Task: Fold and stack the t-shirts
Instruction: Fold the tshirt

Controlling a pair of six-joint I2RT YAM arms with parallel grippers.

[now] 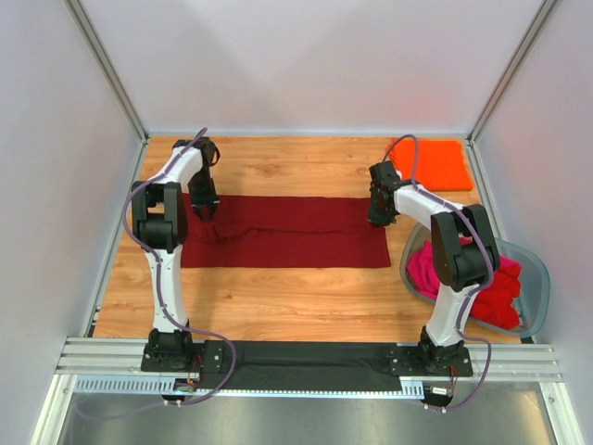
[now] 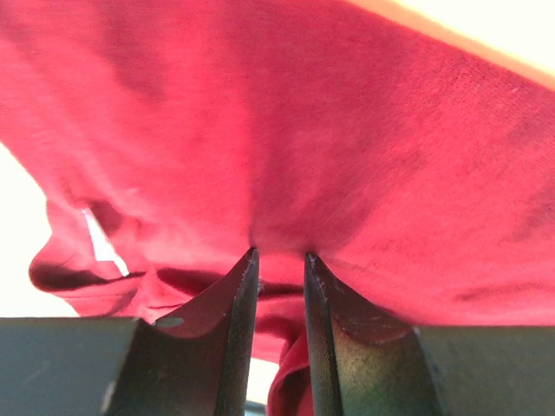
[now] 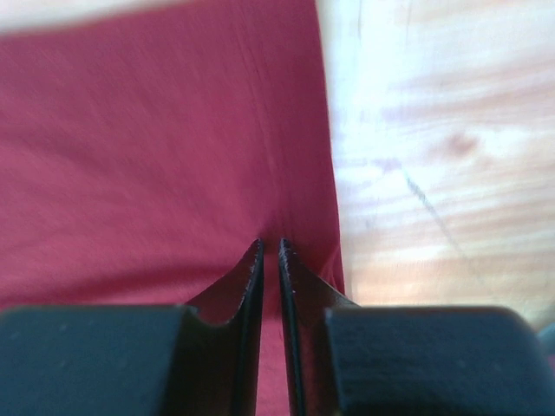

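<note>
The dark maroon t-shirt lies as a long flat band across the middle of the table. My left gripper is at its far left part, part open around a bunched fold of the maroon cloth; the cloth runs between the fingers. My right gripper is at the shirt's far right edge, its jaws nearly closed on the maroon cloth beside the bare wood. The bright orange t-shirt lies folded at the back right. Magenta-pink and red shirts lie crumpled in the tub.
The grey translucent plastic tub stands at the right edge, close to the right arm. Bare wooden tabletop lies in front of the maroon shirt and behind it. White walls enclose the table on three sides.
</note>
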